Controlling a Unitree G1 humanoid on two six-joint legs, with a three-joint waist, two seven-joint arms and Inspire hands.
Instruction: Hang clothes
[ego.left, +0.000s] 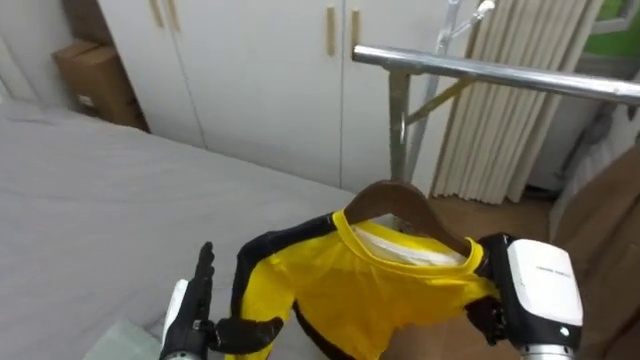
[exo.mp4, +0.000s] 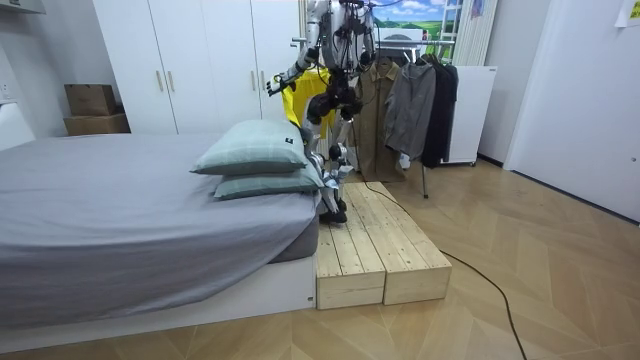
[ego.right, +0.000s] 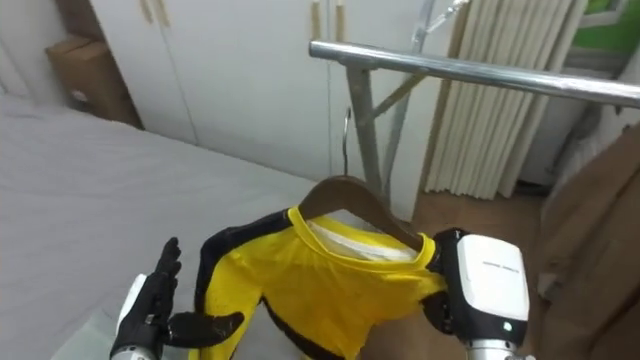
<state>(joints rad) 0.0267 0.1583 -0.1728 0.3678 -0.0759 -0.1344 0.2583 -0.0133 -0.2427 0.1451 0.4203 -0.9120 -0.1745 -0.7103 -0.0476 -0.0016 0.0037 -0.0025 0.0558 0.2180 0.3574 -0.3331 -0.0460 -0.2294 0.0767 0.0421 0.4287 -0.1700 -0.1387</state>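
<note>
A yellow shirt (ego.left: 370, 290) with black trim sits on a brown wooden hanger (ego.left: 400, 205), held up in front of me below the metal rail (ego.left: 500, 72). The hanger's thin wire hook (ego.right: 347, 125) points up, short of the rail's left end. My right hand (ego.left: 540, 290) is at the shirt's right shoulder, its dark fingers curled under the hanger's end. My left hand (ego.left: 188, 315) is at the lower left, fingers straight, thumb by the black sleeve. In the room view I stand on a wooden platform (exo.mp4: 370, 250) between bed and rack, the yellow shirt (exo.mp4: 305, 95) at hip height.
The grey bed (ego.left: 90, 200) lies to my left, with pillows (exo.mp4: 255, 155) at its near end. White wardrobe doors (ego.left: 260, 80) and a cardboard box (ego.left: 95, 75) stand behind. Curtains (ego.left: 510, 130) hang beyond the rail. Brown and dark garments (exo.mp4: 410, 100) hang further along the rack.
</note>
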